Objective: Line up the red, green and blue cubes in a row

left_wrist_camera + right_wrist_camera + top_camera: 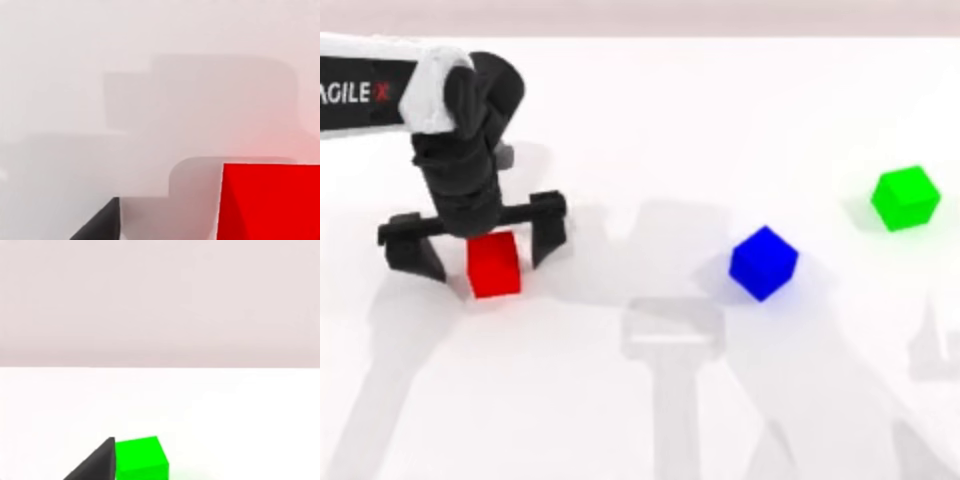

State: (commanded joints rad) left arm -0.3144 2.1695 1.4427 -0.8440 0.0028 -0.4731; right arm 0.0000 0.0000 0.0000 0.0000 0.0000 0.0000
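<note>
The red cube (494, 264) rests on the white table at the left. My left gripper (478, 246) hangs over it, open, with its black fingers (414, 256) either side; the cube sits nearer the right-hand finger. The left wrist view shows the red cube (270, 202) close up, with a gap between it and one black finger (102, 225). The blue cube (763, 262) lies right of centre, turned cornerwise. The green cube (906, 197) sits at the far right. My right gripper (160, 476) is outside the top view; its wrist view shows one finger (97, 465) beside the green cube (141, 457).
The left arm's white link (380, 88) reaches in from the upper left edge. Grey shadows of the arms lie across the middle and lower part of the table (650, 120). The table's far edge runs along the top of the view.
</note>
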